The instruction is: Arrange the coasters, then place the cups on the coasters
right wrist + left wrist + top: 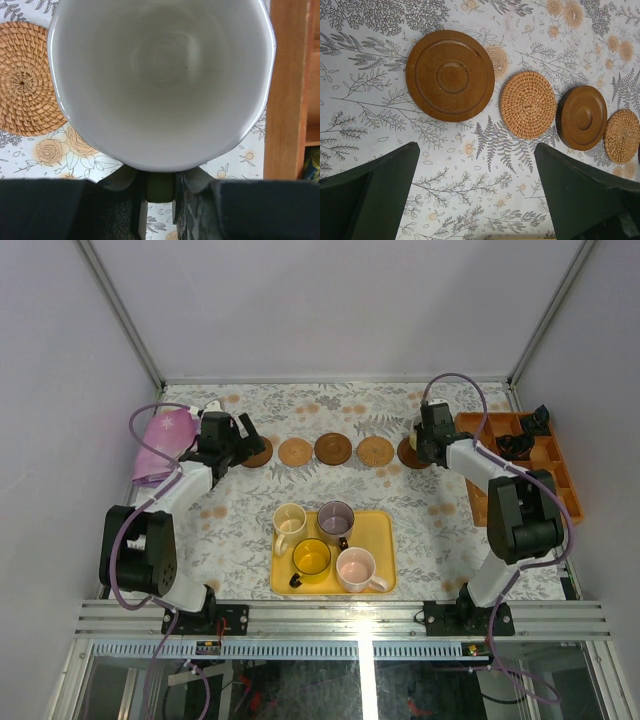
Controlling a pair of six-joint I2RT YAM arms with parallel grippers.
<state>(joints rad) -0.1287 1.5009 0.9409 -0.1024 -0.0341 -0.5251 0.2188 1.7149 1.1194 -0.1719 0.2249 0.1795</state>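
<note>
Five coasters lie in a row across the table: dark, tan woven, dark, tan woven, and a dark one partly hidden under the right arm. My left gripper hangs open just before the leftmost dark coaster, with nothing between its fingers. My right gripper is shut on the green handle of a pale greenish white cup beside a woven coaster. The cream, grey-purple, yellow and pink cups stand on the yellow tray.
An orange compartment tray with small black objects sits at the right edge, close to the right arm. A pink-purple cloth lies at the far left beside the left arm.
</note>
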